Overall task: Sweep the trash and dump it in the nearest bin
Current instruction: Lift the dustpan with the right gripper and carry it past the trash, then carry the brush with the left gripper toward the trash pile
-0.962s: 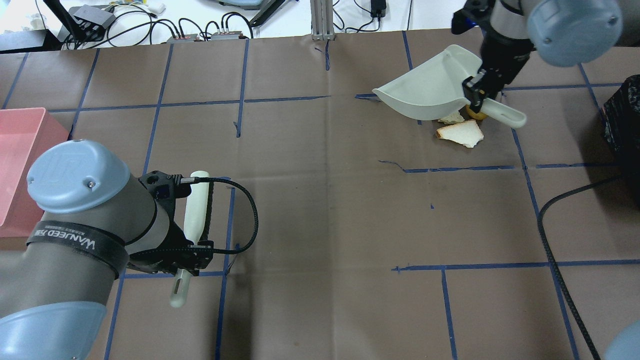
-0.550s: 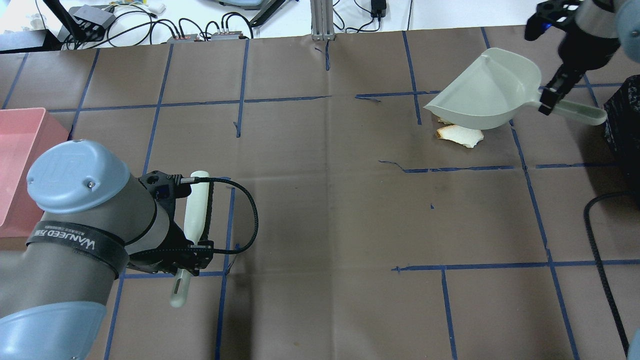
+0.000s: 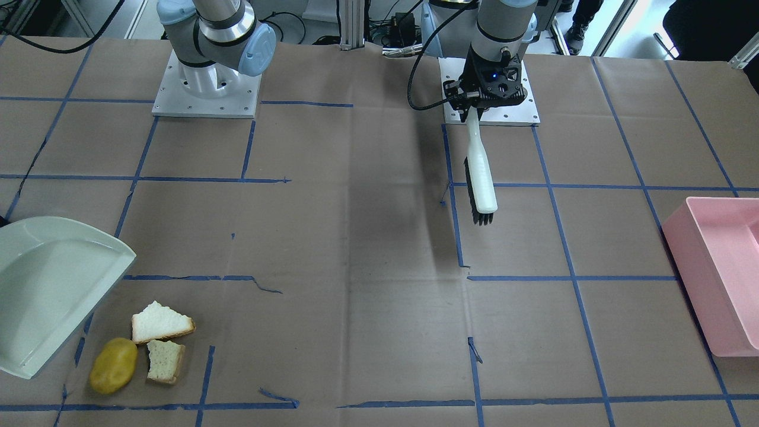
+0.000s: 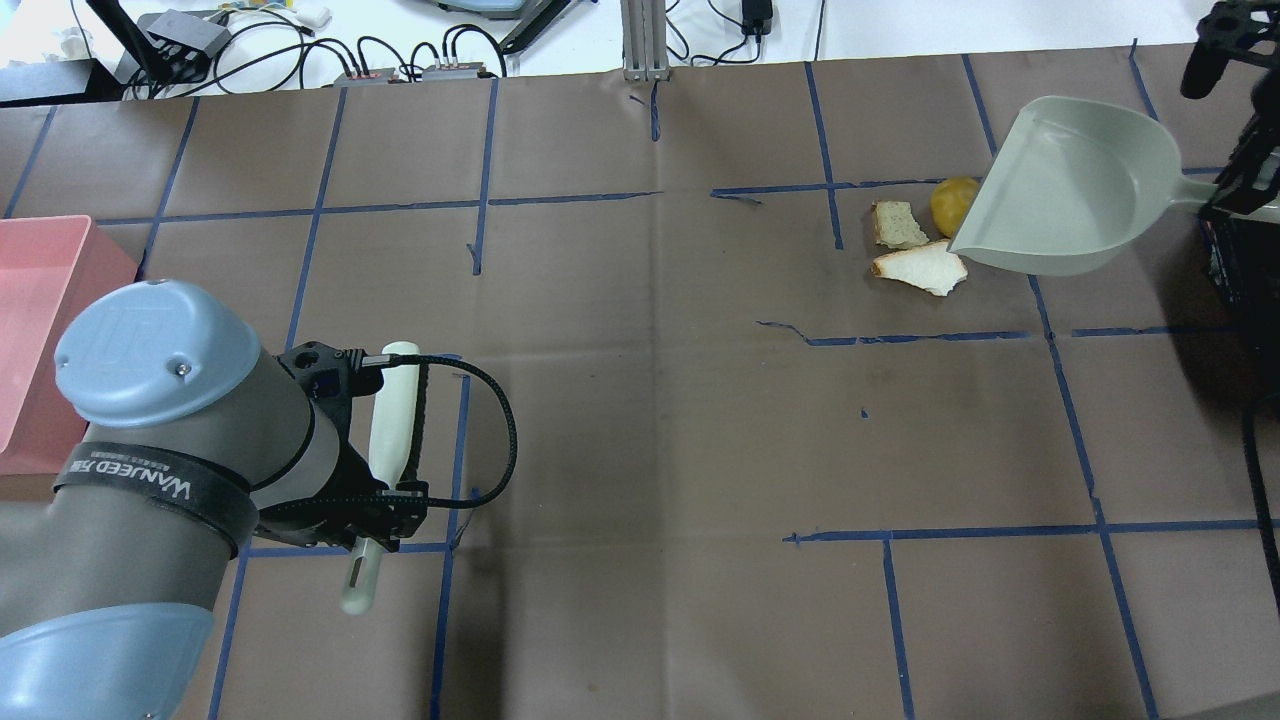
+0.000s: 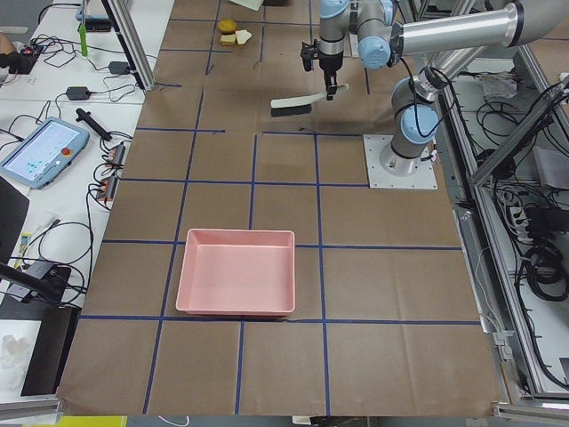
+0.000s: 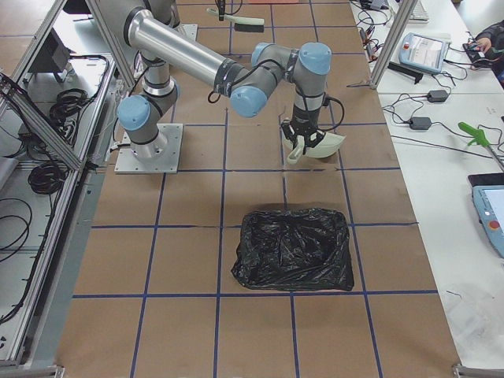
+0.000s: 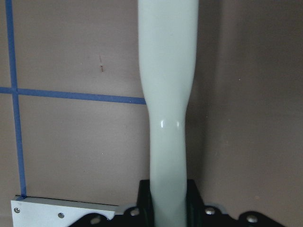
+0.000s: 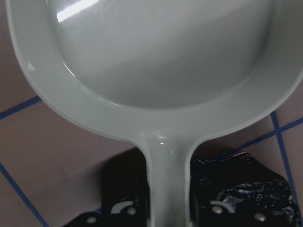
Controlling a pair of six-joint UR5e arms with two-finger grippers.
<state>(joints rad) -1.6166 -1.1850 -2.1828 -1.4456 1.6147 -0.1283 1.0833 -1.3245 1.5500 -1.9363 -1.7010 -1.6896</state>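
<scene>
The left arm is bent close to its base, wrist pointing down, and its end effector (image 3: 472, 110) is clamped on the handle of a pale brush (image 3: 481, 178). The brush lies roughly level above the surface (image 4: 650, 400), its dark bristles at the far tip, well apart from the trash.

The right arm reaches out toward the far right corner of the overhead view. Its end effector (image 4: 1238, 190) is closed around the handle of a grey-green dustpan (image 4: 1075, 185). The pan's open lip faces the trash, and its handle points toward the black-bagged bin (image 6: 293, 248). The right side view shows the pan tilted; whether its lip touches the surface cannot be told.

The trash sits in a tight cluster just beside the pan's lip. There are two torn pieces of white bread with brown crust – a larger wedge (image 3: 161, 322) and a smaller squarish piece (image 3: 165, 360) – and a yellow, lumpy, potato-like oval (image 3: 113, 365). The oval lies nearest the pan, just beside the smaller bread piece. All three lie on the brown surface, outside the pan. A pink bin (image 3: 717, 273) stands at the opposite end, near the left arm.
</scene>
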